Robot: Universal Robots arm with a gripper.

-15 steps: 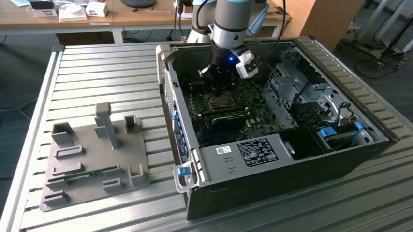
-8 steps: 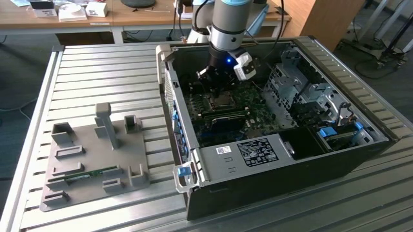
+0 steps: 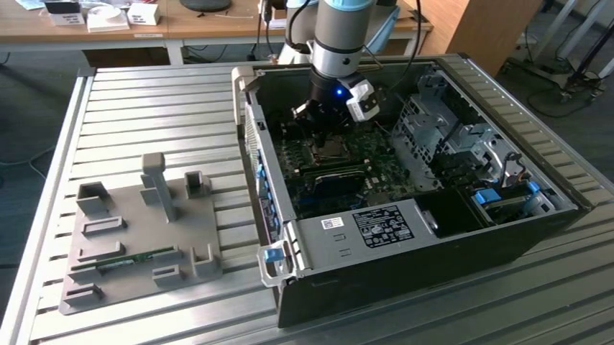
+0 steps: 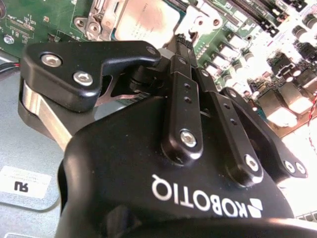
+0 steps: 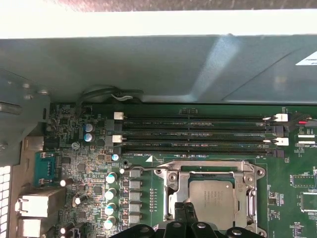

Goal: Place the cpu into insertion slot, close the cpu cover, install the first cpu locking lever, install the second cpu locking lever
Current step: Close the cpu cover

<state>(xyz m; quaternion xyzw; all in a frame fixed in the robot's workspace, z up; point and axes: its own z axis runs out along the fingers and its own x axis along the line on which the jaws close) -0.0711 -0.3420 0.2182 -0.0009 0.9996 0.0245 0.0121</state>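
Observation:
The cpu (image 5: 214,199), a dull silver square, lies in the insertion slot (image 3: 332,149) on the green motherboard. The cpu cover (image 5: 171,179), a silvery frame, lies flat around it, and the cpu's top shows through its window. A thin metal locking lever (image 5: 139,169) runs along the cover's edge towards the memory slots. My gripper (image 5: 185,207) hangs just over the cover's edge, its black fingers (image 4: 184,99) pressed together with nothing visible between them. The cpu (image 4: 147,17) and cover (image 4: 204,22) lie just past the fingertips in the second wrist view. The exterior view has the gripper (image 3: 320,118) low inside the case.
The open computer case (image 3: 537,237) stands on a slatted metal table (image 3: 144,115). Long black memory slots (image 5: 198,131) run beside the socket, and capacitors (image 5: 110,193) stand close by. A grey fixture plate (image 3: 134,230) lies at the exterior view's left. Drive cages (image 3: 451,129) fill the case's other side.

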